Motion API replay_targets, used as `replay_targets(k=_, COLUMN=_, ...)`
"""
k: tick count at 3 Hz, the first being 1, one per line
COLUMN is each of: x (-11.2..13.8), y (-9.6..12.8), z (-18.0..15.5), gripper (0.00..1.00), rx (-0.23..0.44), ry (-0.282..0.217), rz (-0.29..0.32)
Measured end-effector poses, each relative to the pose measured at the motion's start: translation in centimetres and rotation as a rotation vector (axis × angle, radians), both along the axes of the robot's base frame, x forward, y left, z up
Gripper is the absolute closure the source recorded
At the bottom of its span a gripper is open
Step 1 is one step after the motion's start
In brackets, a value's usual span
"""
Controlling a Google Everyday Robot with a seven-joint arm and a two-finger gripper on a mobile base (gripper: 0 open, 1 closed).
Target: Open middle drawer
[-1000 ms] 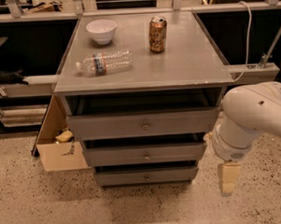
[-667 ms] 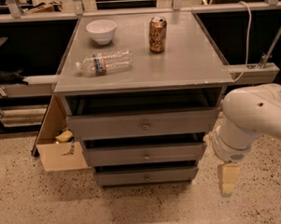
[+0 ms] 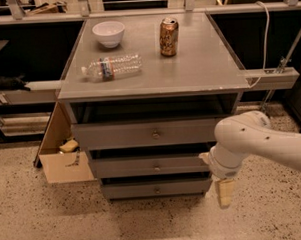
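A grey cabinet holds three stacked drawers under a flat top. The middle drawer (image 3: 142,167) has a plain flat front and a small round knob (image 3: 156,167); it stands shut, flush with the others. The taller top drawer (image 3: 141,134) is above it and the shortest bottom drawer (image 3: 148,189) below. My gripper (image 3: 224,193) hangs at the end of the white arm (image 3: 256,140), pointing down, to the right of the drawers near the bottom drawer's right end. It is apart from the knob.
On the cabinet top (image 3: 198,65) are a white bowl (image 3: 108,32), a brown can (image 3: 169,37) and a plastic bottle (image 3: 113,67) lying on its side. An open cardboard box (image 3: 62,156) stands on the floor to the left. Dark shelves stand behind.
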State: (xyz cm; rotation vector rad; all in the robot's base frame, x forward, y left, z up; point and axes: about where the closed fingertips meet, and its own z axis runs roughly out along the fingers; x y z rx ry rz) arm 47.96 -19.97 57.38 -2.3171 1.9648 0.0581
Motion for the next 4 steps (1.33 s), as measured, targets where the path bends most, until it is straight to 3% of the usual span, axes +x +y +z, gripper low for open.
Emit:
replay_targets(k=1, x=2.3, y=1.4, z=-6.0, gripper=0.0, rx=0.04, ry=0.021, rz=0.057)
replay_targets(k=2, x=2.3, y=1.4, z=-6.1, gripper=0.0, rx=0.04, ry=0.021, rz=0.057)
replay_targets(k=4, x=7.2, y=0.2, z=-10.0, gripper=0.0, rx=0.109, ry=-0.096, rz=0.078)
